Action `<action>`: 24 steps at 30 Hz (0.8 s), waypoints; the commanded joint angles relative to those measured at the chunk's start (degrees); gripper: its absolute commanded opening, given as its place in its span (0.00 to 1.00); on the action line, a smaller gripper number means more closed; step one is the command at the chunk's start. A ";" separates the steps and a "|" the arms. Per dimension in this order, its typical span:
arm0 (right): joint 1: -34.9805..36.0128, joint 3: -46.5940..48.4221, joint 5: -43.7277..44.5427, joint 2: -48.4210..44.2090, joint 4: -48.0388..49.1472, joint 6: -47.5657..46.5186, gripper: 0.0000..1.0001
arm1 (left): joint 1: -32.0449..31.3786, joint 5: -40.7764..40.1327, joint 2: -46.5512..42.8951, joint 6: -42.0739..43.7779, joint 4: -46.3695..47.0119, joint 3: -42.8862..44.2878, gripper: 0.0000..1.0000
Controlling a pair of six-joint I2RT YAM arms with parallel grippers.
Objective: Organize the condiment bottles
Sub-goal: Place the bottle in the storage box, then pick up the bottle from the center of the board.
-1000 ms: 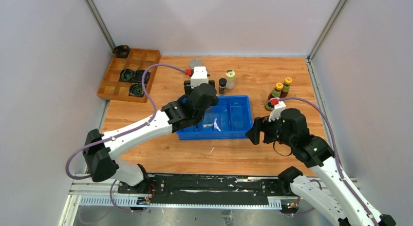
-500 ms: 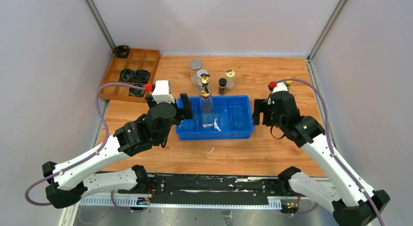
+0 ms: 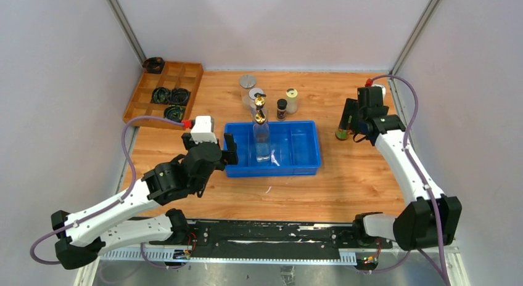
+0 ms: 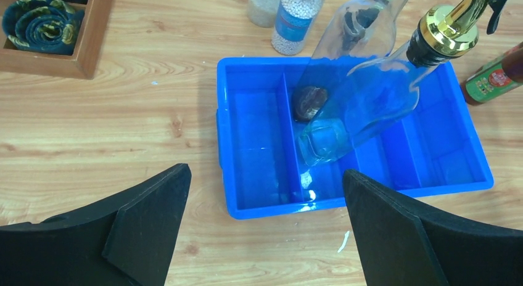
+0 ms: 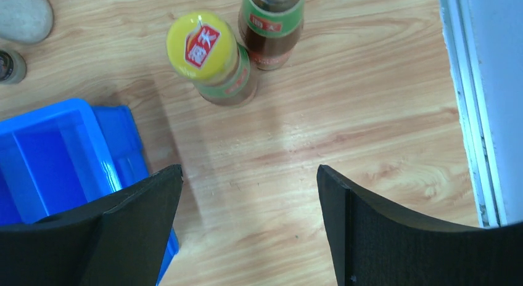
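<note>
The tall clear gold-spouted bottle [image 3: 261, 140] [image 4: 370, 101] stands upright in the blue divided bin [image 3: 302, 156] [image 4: 253, 209]. My left gripper [image 3: 208, 144] [image 4: 265, 172] hangs open at the bin's near left corner, touching nothing. Behind the bin stand two silver-lidded jars [image 3: 248, 81], a cream-lidded jar [image 3: 292, 100] and a small black-capped bottle [image 3: 282, 107]. Two dark yellow-capped sauce bottles [image 5: 213, 55] [image 5: 271, 18] stand right of the bin; only one base [image 3: 340, 134] shows from above. My right gripper [image 3: 358, 115] [image 5: 250, 170] hovers open over them, with bare wood between its fingers.
A wooden divided tray [image 3: 137, 107] with rolled-up dark patterned cloths sits at the far left corner. The enclosure's metal frame [image 5: 465, 101] and wall run close along the right of the sauce bottles.
My left gripper opened, let go of the tall bottle in the bin and drew back to the near left. My right arm swung to the far right, over the sauce bottles.
</note>
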 commanded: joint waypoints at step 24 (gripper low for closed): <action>-2.31 2.48 -3.20 10.46 15.48 -4.24 0.71 | -0.05 -0.55 1.67 -1.35 2.15 -1.94 1.00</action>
